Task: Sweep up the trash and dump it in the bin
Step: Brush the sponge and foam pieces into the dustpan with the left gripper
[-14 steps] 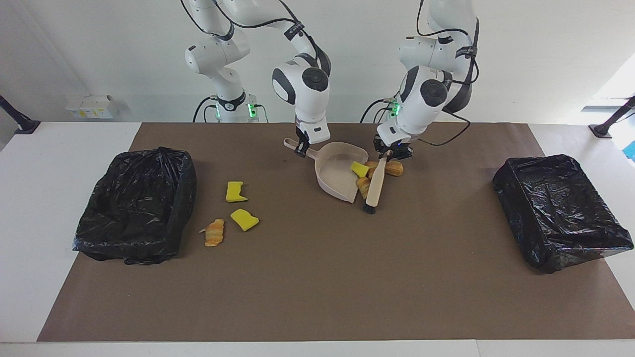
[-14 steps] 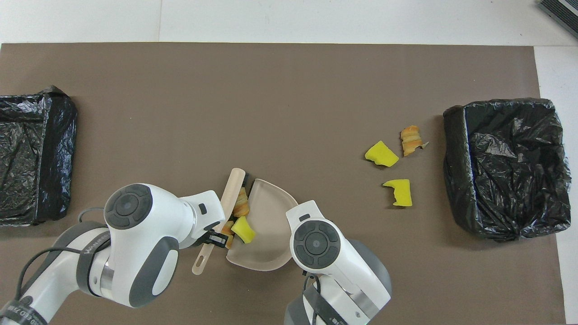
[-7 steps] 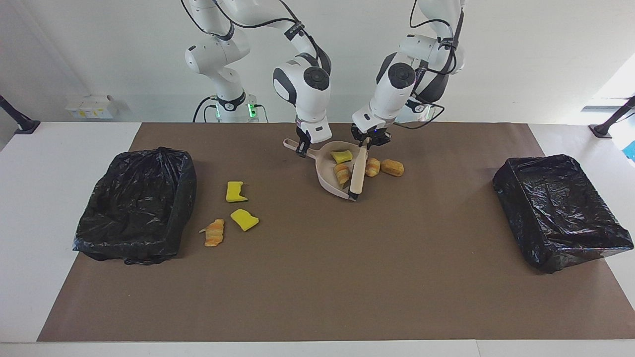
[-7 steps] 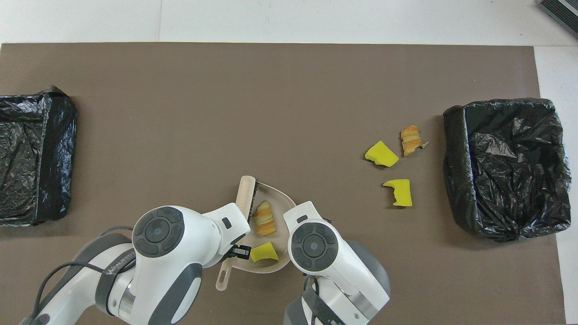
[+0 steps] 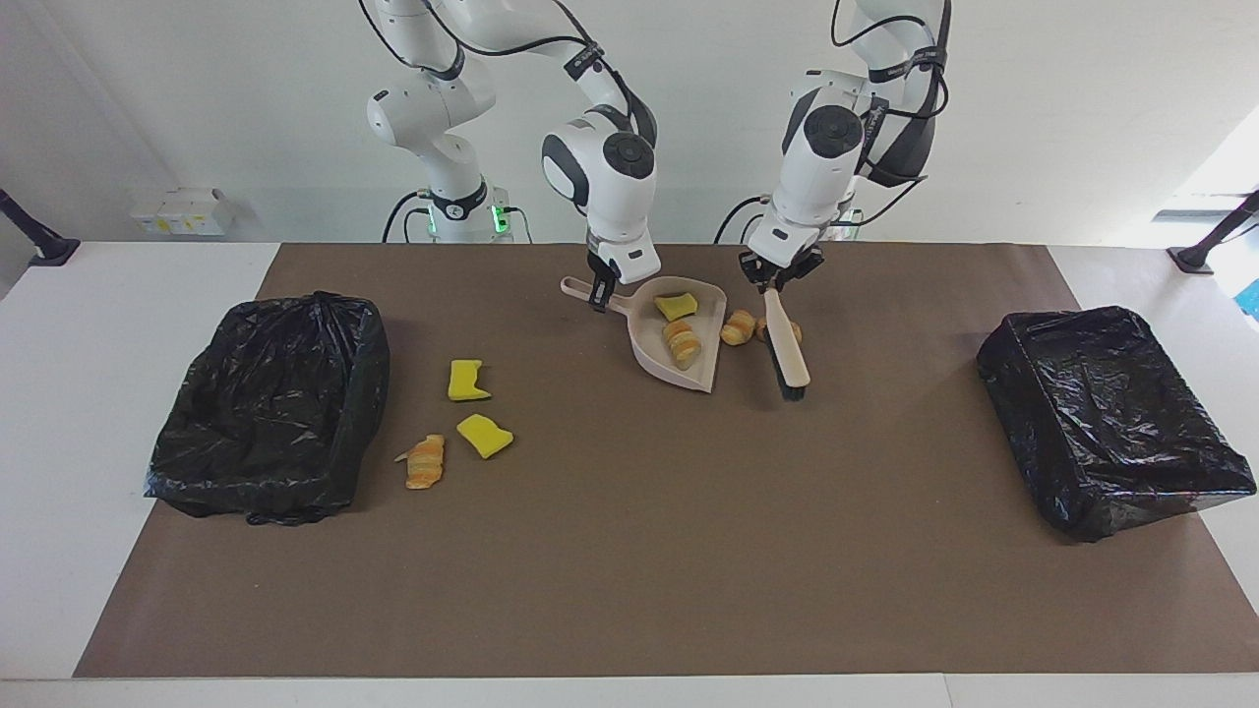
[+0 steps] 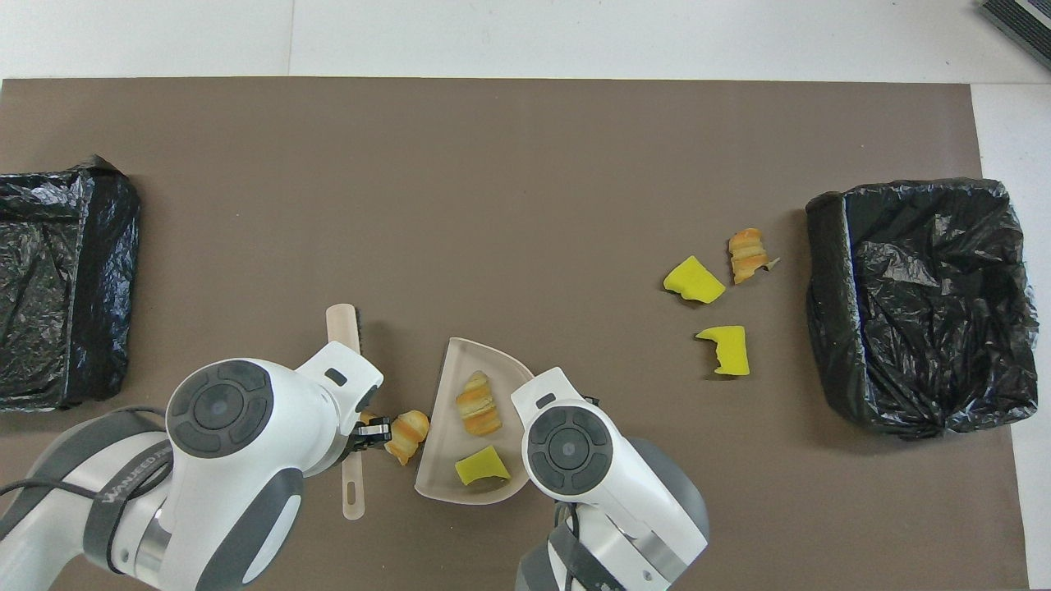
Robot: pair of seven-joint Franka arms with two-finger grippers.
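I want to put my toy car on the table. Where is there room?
The brown mat is bare along the edge farthest from the robots, between the two black bins. It is crowded by the dustpan and brush, and where three scraps lie beside one bin.

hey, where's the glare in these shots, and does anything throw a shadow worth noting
Facing view: bright light spills in at the edge beside the left arm's end of the table, and the black bag there shows shiny highlights. The brush casts only a soft, short shadow. Overhead view: even light; the other bag glints on its wrinkles.
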